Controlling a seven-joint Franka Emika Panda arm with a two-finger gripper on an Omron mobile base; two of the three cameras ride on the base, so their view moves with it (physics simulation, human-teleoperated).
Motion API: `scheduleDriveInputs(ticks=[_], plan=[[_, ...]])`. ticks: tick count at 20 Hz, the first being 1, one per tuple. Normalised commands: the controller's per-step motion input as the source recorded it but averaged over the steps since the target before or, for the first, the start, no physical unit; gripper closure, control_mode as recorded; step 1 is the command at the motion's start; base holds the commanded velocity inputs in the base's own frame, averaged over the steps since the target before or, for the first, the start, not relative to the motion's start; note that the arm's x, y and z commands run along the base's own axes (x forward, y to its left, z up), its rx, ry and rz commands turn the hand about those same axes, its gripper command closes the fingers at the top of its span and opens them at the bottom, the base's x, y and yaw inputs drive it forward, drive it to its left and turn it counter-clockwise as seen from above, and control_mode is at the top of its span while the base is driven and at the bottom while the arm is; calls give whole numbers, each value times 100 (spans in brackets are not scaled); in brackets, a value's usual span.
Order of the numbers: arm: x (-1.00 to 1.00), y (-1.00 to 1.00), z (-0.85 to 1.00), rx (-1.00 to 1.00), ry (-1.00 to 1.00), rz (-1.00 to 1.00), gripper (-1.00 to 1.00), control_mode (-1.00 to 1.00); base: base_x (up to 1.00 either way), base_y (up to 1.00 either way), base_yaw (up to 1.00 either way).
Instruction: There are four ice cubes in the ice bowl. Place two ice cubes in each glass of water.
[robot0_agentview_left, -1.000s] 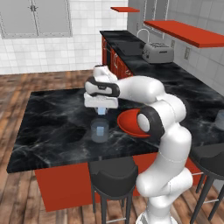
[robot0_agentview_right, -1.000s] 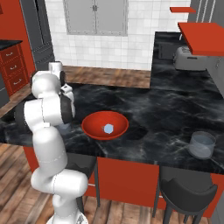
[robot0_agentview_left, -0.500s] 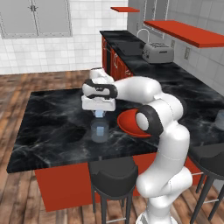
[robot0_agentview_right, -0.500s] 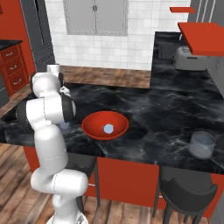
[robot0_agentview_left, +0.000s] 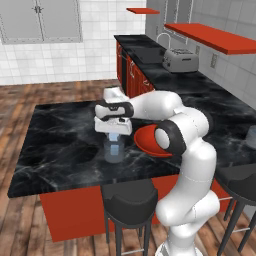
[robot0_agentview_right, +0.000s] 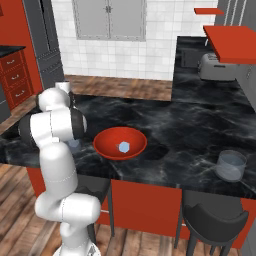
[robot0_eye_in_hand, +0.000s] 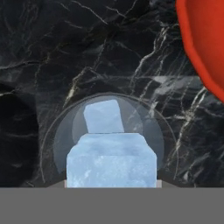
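A: Where's the pincer (robot0_agentview_left: 114, 136)?
B: Left of centre in the left base view, pointing down just above a tumbler (robot0_agentview_left: 114, 151) on the black marble counter (robot0_agentview_left: 60, 145). It is clamped on an ice cube (robot0_eye_in_hand: 111, 160); in the hand view that cube sits low in the middle, right at the bottom edge.

A: And inside the tumbler?
B: The hand view looks down into it: another ice cube (robot0_eye_in_hand: 103, 116) lies inside its round rim, just above the held one in the frame.

A: The ice bowl?
B: The red bowl (robot0_agentview_right: 120, 143) sits at the centre of the right base view with a single cube (robot0_agentview_right: 123, 147) in it. The second tumbler (robot0_agentview_right: 231, 165) stands well apart at the right edge, with a silver toaster (robot0_agentview_right: 216, 67) at upper right.
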Motion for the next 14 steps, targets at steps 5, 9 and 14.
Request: scheduleDriveInputs(ticks=[5, 9, 14], plan=[[0, 0, -8, 0, 0, -7, 100, -100, 0, 0, 0], [0, 0, -4, 0, 0, -6, 100, -100, 0, 0, 0], [0, 0, -1, 0, 0, -5, -100, -100, 0, 0, 0]])
